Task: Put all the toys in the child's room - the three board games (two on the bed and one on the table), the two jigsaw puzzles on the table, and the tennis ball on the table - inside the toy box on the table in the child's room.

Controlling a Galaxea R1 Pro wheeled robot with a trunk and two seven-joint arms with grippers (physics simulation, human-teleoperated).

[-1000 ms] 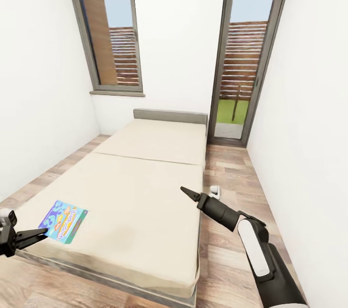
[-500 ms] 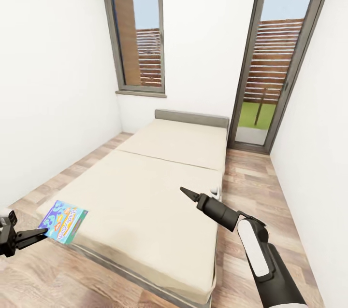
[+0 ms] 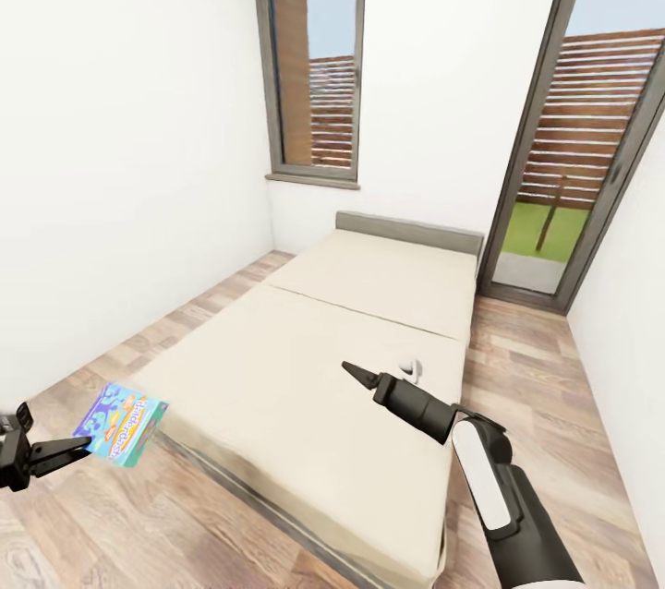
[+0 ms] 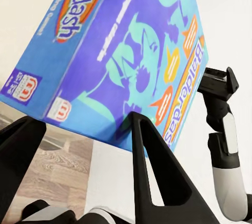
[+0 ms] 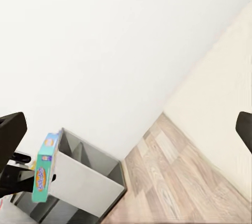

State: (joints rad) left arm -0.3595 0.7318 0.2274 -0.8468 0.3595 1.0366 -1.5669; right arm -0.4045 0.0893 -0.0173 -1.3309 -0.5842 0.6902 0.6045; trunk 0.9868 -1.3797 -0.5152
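1. Blue, flat cardboard board game box (image 3: 120, 424) printed with teal cartoon shapes is clamped by its near edge in my left black two-fingered claw (image 3: 76, 450), out over the wood-plank floor (image 3: 185, 524) just off the near corner of the low bed with its plain beige mattress (image 3: 314, 367).
2. My left wrist view brings the box (image 4: 121, 56) close enough to read: "Balderdash" in orange lettering along the side and on the face, plus a small red maker's mark on the edge. My black fingers (image 4: 157, 171) are pressed against its underside.
3. My right black claw (image 3: 356, 375) hangs over the mattress, tips wide apart, gripping nothing.
4. My right wrist view catches the box (image 5: 44, 175) edge-on beside an open grey shelf unit (image 5: 84, 182) against the white wall.
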